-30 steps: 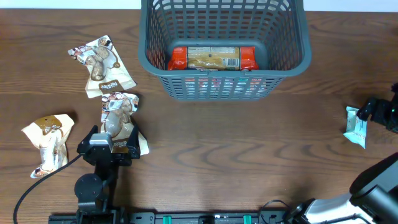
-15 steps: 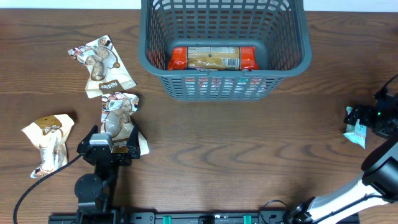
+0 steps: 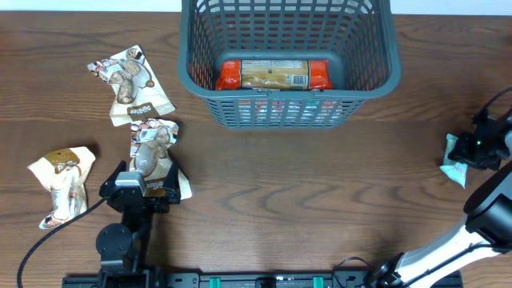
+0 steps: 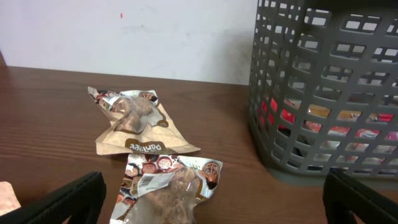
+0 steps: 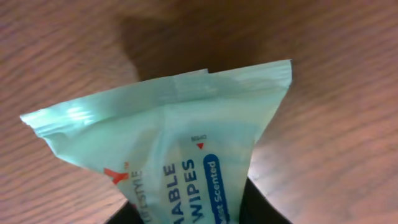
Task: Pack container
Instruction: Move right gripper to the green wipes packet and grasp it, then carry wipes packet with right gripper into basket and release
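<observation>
The container [image 3: 280,112], a large grey-blue lattice basket, stands at the back centre and holds a red-and-orange packet [image 3: 273,74]; its slotted wall [image 4: 323,93] also fills the right of the left wrist view. My right gripper [image 3: 470,146] at the table's right edge is shut on a pale green wipes packet [image 3: 453,166]; in the right wrist view this packet [image 5: 168,143] sits between the dark fingers [image 5: 264,208]. My left gripper [image 4: 211,202] is open, well above a brown treat packet [image 4: 171,190], with its fingers [image 4: 68,202] far apart on either side.
A second treat packet [image 3: 132,84] lies behind the left gripper, and a third, crumpled one [image 3: 64,180] lies at the far left. The left arm's base [image 3: 120,240] sits at the front edge. Bare wood lies between the basket and the front edge.
My right gripper has closed on the wipes packet, which has shifted slightly left. The left arm and the treat packets have not moved.
</observation>
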You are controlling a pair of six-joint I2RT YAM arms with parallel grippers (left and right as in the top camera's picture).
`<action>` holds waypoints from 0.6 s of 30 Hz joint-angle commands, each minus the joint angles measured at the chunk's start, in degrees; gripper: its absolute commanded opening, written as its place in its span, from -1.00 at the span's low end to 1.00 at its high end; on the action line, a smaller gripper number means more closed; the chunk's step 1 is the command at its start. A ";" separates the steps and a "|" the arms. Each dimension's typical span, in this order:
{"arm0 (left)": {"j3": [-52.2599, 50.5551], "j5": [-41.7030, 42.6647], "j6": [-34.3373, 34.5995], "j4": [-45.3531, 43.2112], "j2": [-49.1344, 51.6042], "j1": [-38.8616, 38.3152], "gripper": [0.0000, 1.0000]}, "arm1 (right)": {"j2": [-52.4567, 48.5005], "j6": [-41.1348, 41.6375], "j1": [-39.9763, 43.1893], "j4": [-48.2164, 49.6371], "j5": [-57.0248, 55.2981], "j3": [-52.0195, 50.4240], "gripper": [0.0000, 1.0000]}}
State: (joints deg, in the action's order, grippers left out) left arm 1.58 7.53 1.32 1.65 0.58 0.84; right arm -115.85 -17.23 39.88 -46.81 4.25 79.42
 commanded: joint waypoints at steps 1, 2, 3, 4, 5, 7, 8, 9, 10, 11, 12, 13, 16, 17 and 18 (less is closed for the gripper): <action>-1.29 0.85 0.07 0.35 -0.35 -0.28 0.97 | -0.63 0.76 -1.44 0.11 0.70 -0.26 -0.90; -1.29 0.85 0.07 0.35 -0.35 -0.28 0.97 | -0.61 1.03 -1.81 0.09 0.72 -0.24 -0.97; -1.29 0.85 0.07 0.37 -0.35 -0.28 0.97 | -0.61 1.16 -2.19 -0.13 0.72 -0.13 -0.97; -1.29 0.85 0.07 0.35 -0.35 -0.28 0.97 | -0.50 1.25 -2.69 -0.44 0.72 0.15 -0.97; -1.29 0.85 0.07 0.37 -0.35 -0.28 0.97 | -0.28 1.68 -3.32 -0.70 0.72 0.52 -0.97; -1.29 0.85 0.07 0.37 -0.35 -0.28 0.97 | 0.52 2.47 -4.61 -1.05 0.81 1.44 -0.98; -1.29 0.87 0.07 0.37 -0.35 -0.28 0.97 | 1.27 2.45 -5.51 -1.42 1.25 2.29 -0.98; -1.29 0.87 0.07 0.37 -0.35 -0.28 0.97 | 2.14 2.69 -6.38 -1.64 1.55 3.54 -0.97; -1.29 0.87 0.07 0.39 -0.35 -0.28 0.97 | 3.02 3.39 -7.08 -1.75 1.66 5.03 -0.97; -1.29 0.87 0.07 0.39 -0.35 -0.28 0.97 | 4.07 4.07 -7.96 -1.97 2.03 7.04 -0.97; -1.29 0.87 0.07 0.39 -0.35 -0.28 0.97 | 5.05 4.83 -8.70 -2.29 2.27 9.20 -0.97; -1.29 0.87 0.09 0.39 -0.35 -0.28 0.97 | 6.19 6.08 -9.62 -2.67 2.27 12.17 -0.97; -1.29 0.90 0.09 0.39 -0.35 -0.28 0.97 | 9.40 7.61 -12.52 -3.65 3.82 22.01 -0.97; -1.29 0.90 0.09 0.39 -0.35 -0.28 0.97 | 10.47 7.76 -13.88 -3.76 4.09 25.62 -0.97; -1.29 0.90 0.09 0.39 -0.35 -0.28 0.97 | 11.41 8.00 -15.26 -3.76 4.11 29.14 -0.98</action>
State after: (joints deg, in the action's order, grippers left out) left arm 1.58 7.55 1.32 1.61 0.58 0.84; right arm -112.14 -11.86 28.14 -50.59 5.96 98.76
